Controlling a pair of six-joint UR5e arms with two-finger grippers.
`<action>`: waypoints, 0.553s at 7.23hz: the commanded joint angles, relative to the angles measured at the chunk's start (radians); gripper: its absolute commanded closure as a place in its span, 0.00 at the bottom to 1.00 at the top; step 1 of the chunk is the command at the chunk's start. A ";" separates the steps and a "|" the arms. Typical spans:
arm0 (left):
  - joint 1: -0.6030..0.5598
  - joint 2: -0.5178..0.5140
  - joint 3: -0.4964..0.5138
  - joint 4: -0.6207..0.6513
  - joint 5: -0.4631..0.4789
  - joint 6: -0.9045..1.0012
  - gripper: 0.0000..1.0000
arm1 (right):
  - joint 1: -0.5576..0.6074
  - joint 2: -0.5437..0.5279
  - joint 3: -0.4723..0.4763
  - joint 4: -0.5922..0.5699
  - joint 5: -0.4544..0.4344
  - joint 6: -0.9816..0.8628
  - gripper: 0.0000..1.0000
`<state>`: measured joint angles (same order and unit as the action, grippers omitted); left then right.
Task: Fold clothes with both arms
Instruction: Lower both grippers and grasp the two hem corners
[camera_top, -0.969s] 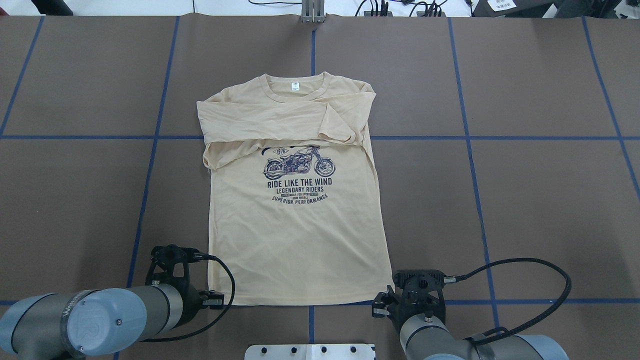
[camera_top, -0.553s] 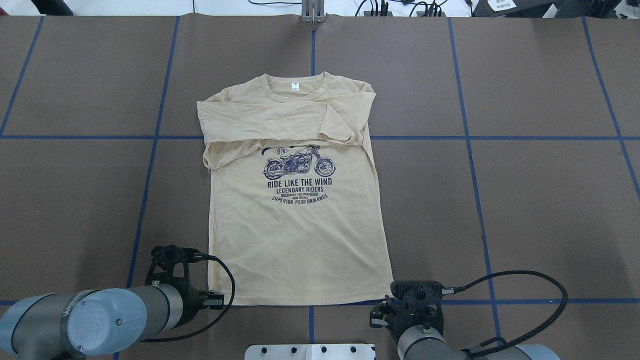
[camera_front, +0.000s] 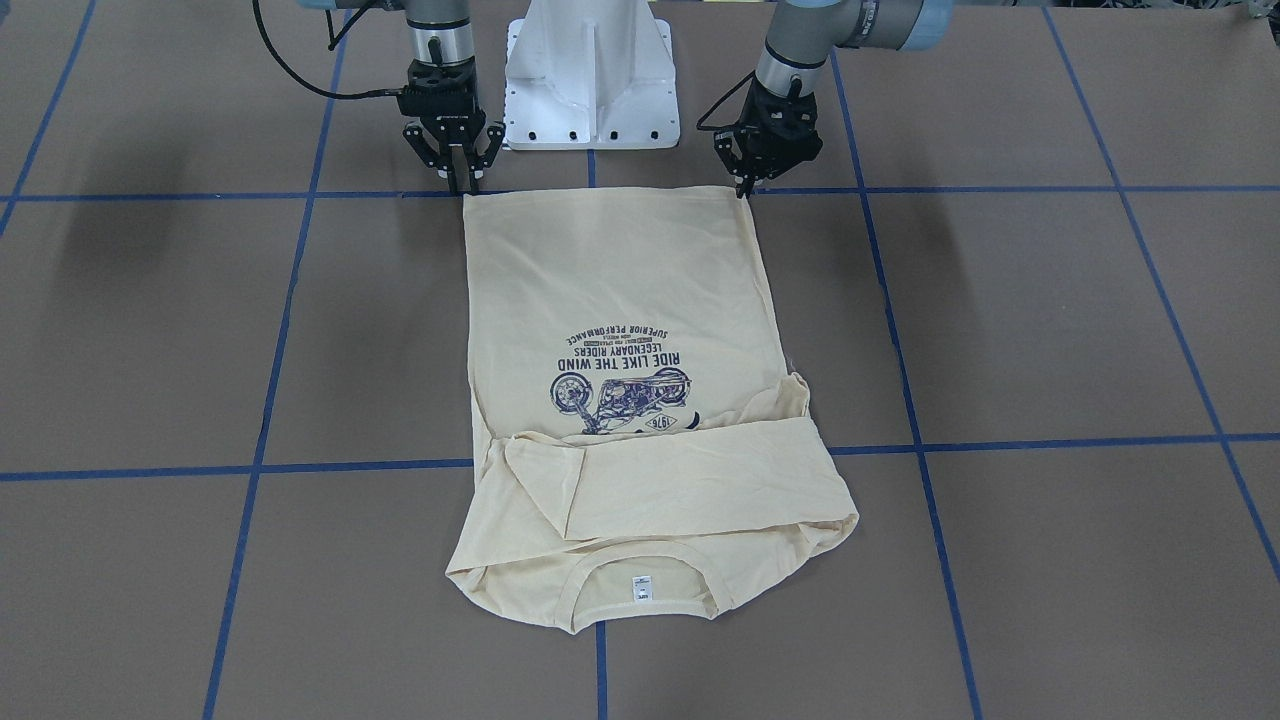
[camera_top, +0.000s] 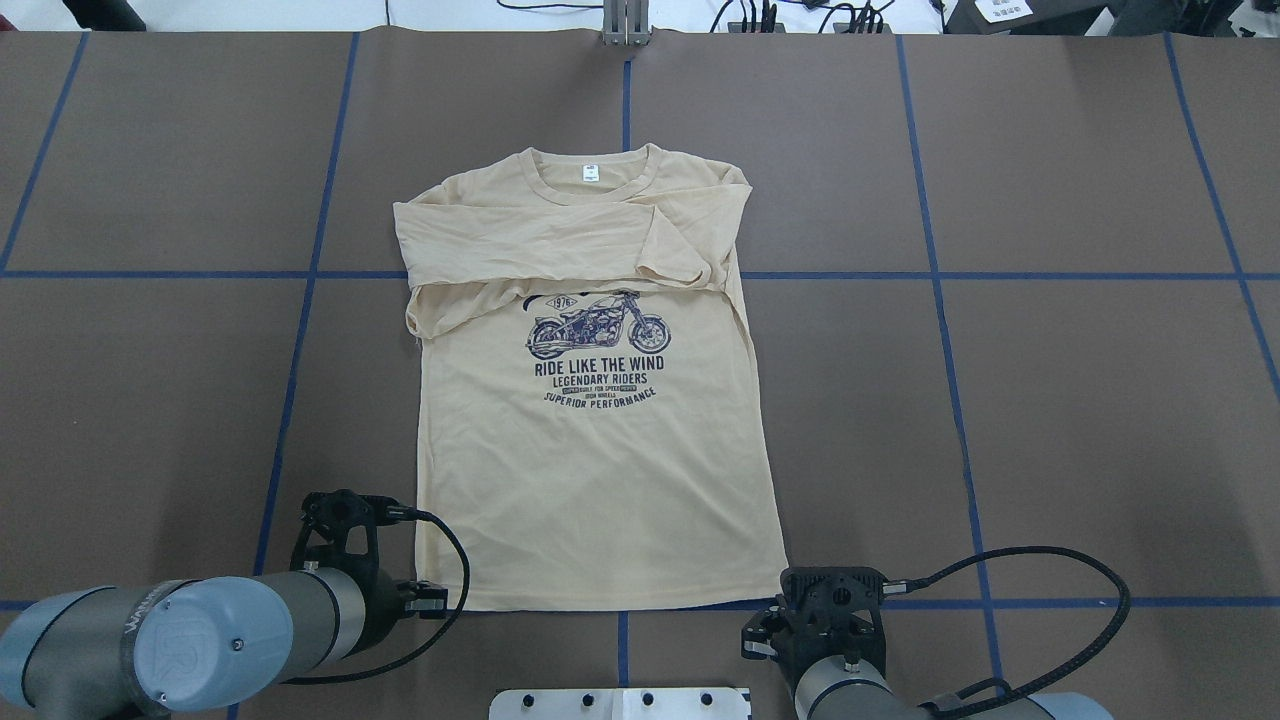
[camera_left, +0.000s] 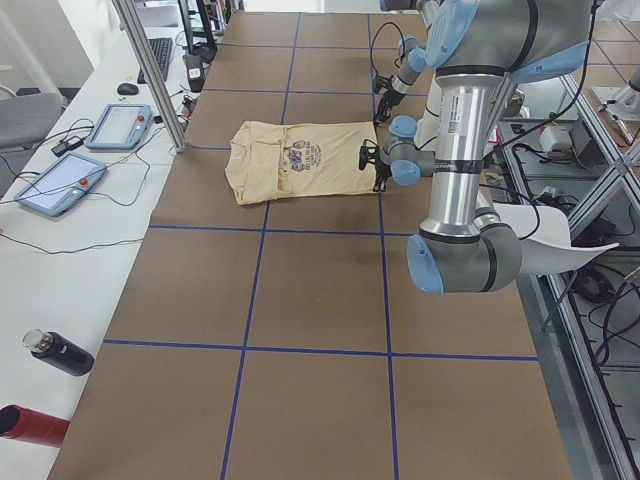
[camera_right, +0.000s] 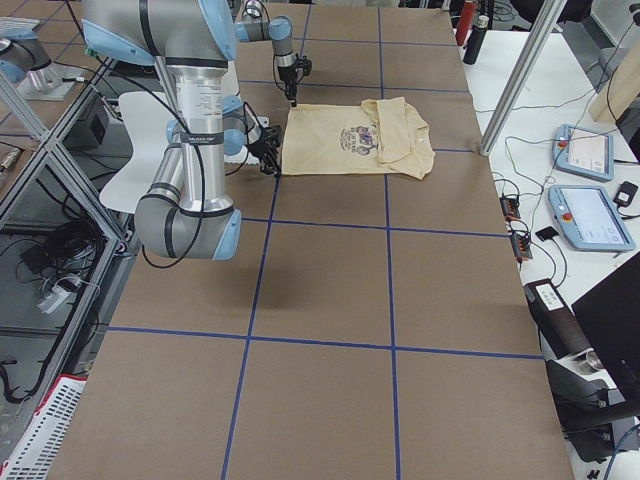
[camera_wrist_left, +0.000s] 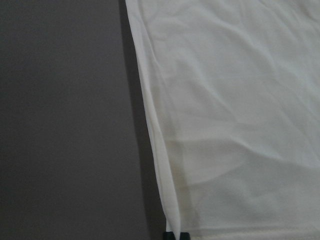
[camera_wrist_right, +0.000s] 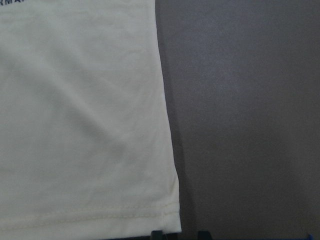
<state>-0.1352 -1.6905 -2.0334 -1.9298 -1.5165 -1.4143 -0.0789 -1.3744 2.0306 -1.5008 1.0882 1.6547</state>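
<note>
pinching t-shirt (camera_front: 610, 290) hem corner: left end effector (camera_front: 746, 188); right end effector (camera_front: 462, 183) parted astride other.

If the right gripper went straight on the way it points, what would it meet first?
The right gripper points down; the T-shirt's hem corner lies between its fingertips, so probably that corner, then the table. Height unclear.
</note>
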 joint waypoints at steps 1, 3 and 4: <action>0.000 0.002 -0.001 0.000 0.001 0.000 1.00 | 0.010 0.006 -0.001 0.001 -0.001 -0.001 0.67; 0.000 -0.002 -0.001 0.000 0.001 0.000 1.00 | 0.014 0.026 -0.013 0.001 -0.002 -0.001 0.71; -0.001 -0.002 -0.001 0.000 0.001 0.000 1.00 | 0.018 0.026 -0.013 0.001 -0.002 -0.001 0.71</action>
<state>-0.1353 -1.6912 -2.0340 -1.9297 -1.5156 -1.4143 -0.0649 -1.3514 2.0203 -1.5006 1.0863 1.6532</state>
